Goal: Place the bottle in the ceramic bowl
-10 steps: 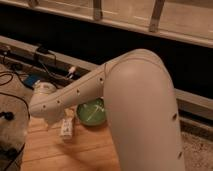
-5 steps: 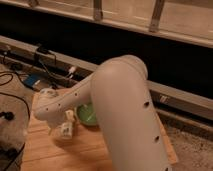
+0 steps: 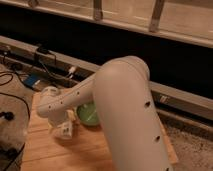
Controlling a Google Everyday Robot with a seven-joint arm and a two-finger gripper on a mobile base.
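Compared with a second ago, the arm's thick white elbow (image 3: 125,95) is being seen shifted leftward, so that more of the ceramic bowl (image 3: 88,116) is being covered by it, while the wrist (image 3: 50,102) and the gripper (image 3: 62,126) are being kept at nearly the same spot over the left part of the wooden table (image 3: 45,152); the gripper is being held low, pointing down at the tabletop, just left of the bowl; its jaws are being held spread wide, and nothing is being shown clamped between them; the bottle (image 3: 67,133) is being made out only as a small, slim white form with faint dark marks, lying at the gripper's tip on the wood, just beside the bowl's left edge and outside it; where the bottle ends and the fingers begin cannot be told, nor whether they are touching; the bowl is being shown as a glossy green curve with a darker rim, only its left portion being left uncovered between the forearm and the elbow; black cables (image 3: 15,80) are being seen trailing across the floor beyond the table's left end.
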